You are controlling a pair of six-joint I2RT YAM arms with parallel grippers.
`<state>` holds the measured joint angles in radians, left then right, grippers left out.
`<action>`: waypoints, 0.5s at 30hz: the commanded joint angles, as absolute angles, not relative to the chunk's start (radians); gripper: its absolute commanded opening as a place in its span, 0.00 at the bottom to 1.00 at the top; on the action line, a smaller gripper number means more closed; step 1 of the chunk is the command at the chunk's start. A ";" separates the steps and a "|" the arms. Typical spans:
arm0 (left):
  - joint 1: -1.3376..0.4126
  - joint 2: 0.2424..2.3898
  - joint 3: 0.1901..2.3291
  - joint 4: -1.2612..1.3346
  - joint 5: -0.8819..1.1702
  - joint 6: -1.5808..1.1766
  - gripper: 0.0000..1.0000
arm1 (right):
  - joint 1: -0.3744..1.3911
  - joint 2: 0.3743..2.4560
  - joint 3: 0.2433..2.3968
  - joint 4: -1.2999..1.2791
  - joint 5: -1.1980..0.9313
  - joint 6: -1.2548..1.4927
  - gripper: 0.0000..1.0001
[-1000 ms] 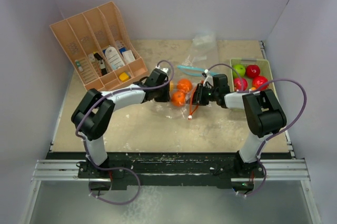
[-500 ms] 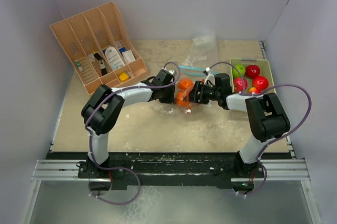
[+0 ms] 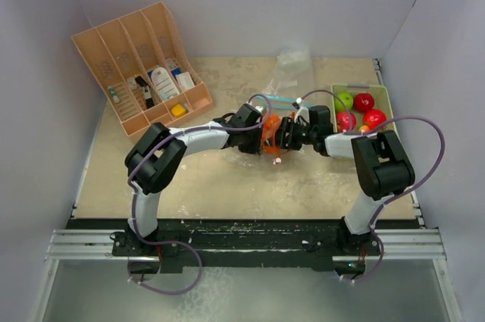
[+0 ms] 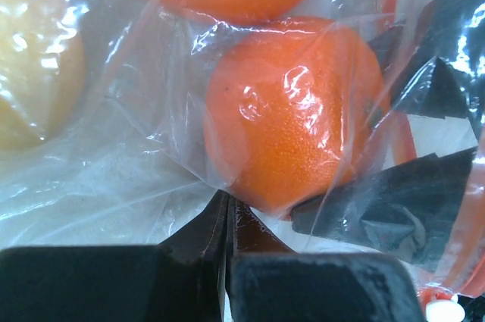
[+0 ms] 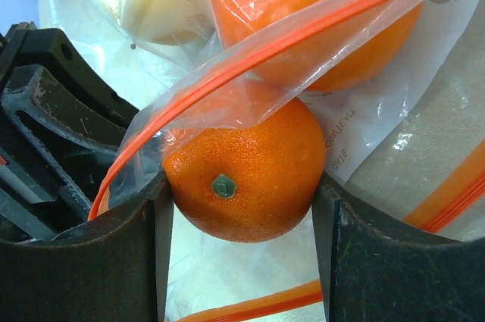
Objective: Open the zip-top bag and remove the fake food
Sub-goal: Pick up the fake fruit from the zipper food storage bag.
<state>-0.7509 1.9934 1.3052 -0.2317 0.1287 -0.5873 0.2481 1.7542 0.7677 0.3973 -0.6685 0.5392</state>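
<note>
Over at the upper left of the overhead view, a pink divided organiser [image 3: 144,57] stands on the counter [image 3: 189,178], well apart from the work. Right of it, at the middle of the frame, the left hand [image 3: 260,129] is closed tight, its fingers [image 4: 189,250] pressed together on a fold of the clear zip-top bag [image 3: 270,142]. In its wrist view a bagged orange [image 4: 292,110] sits just above those fingertips, behind the film, with a second orange one at the top edge and a pale yellowish fruit [image 4: 26,57] at the left edge. The bag lies bunched between the two hands, which nearly meet.

Just right of the bag, the right hand [image 3: 280,138] points toward the left one. Its fingers [image 5: 114,261] stand wide apart, and an orange fruit [image 5: 246,174] with a green stem dot fills the gap, touching both inner faces. The bag's orange zip strip [image 5: 303,42] runs across just above it, and more orange fruit shows behind the film higher up.

Further right, a pale green tray [image 3: 360,87] near the counter's right edge holds loose fruits: a green fruit [image 3: 345,100], a red fruit [image 3: 364,101] and a pinkish-red fruit [image 3: 347,120] among them.
</note>
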 commanded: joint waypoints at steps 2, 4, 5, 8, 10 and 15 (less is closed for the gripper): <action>-0.707 1.960 1.252 -0.149 0.179 -0.657 0.00 | 0.250 1.677 0.825 0.303 -0.653 0.519 0.47; -0.670 1.933 1.192 -0.111 0.196 -0.697 0.00 | 0.240 1.641 0.845 0.259 -0.627 0.518 0.42; -0.658 1.921 1.169 -0.102 0.199 -0.708 0.00 | 0.233 1.620 0.856 0.238 -0.616 0.518 0.39; -0.617 1.888 1.118 -0.093 0.199 -0.724 0.00 | 0.204 1.572 0.901 0.152 -0.574 0.506 0.35; -0.593 1.866 1.092 -0.088 0.199 -0.732 0.00 | 0.179 1.546 0.941 0.087 -0.552 0.490 0.34; -0.562 1.833 1.063 -0.090 0.193 -0.733 0.00 | 0.074 1.469 1.016 -0.038 -0.471 0.487 0.34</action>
<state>-0.5758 1.8843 1.0863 -0.1062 0.2047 -0.7219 0.1513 1.5440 0.9405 0.0860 -0.5495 0.5053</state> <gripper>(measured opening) 0.003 0.668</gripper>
